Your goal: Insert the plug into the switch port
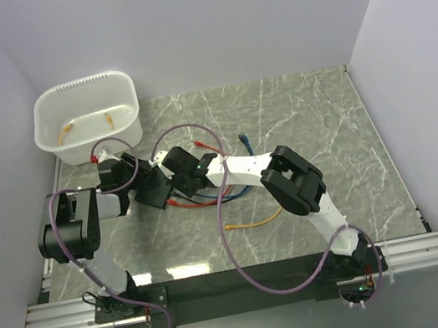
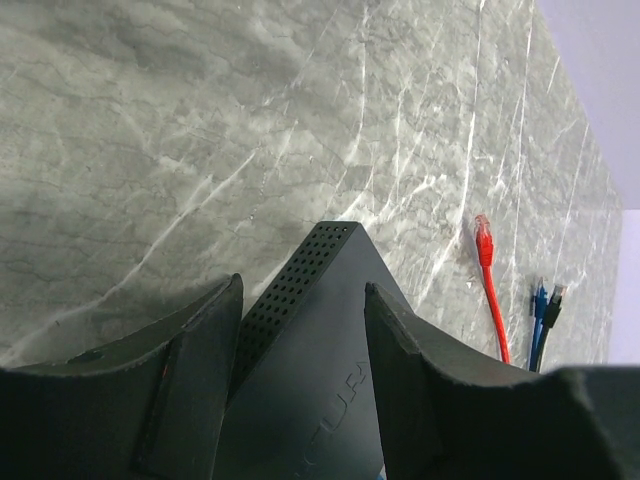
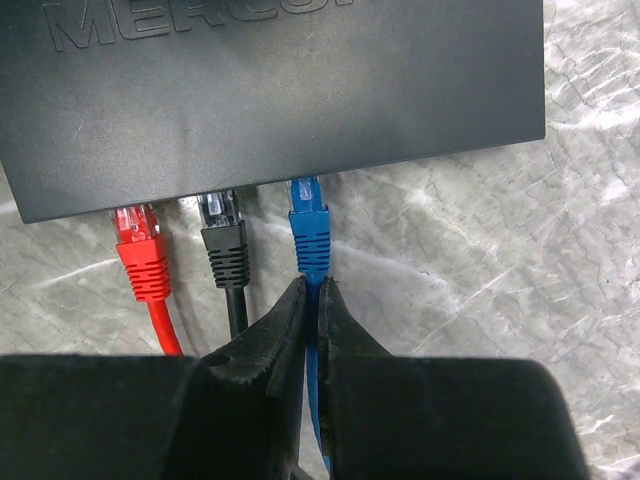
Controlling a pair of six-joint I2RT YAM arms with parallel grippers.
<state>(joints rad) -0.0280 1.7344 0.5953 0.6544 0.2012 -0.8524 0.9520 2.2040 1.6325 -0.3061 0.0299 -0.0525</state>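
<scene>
Black switch (image 3: 300, 100); red plug (image 3: 140, 250), black plug (image 3: 228, 250), blue plug (image 3: 309, 235); grey marbled table (image 3: 500, 280).

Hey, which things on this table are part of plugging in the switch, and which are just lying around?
In the job: switch, held by the left gripper; blue plug at a port, blue cable pinched in the right gripper.
Lying about: white tub, yellow cable.

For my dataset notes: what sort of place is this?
Probably a robot lab test cell: plain white walls enclose a marble-patterned table, with left arm and right arm bolted to a rail, handling a switch.
</scene>
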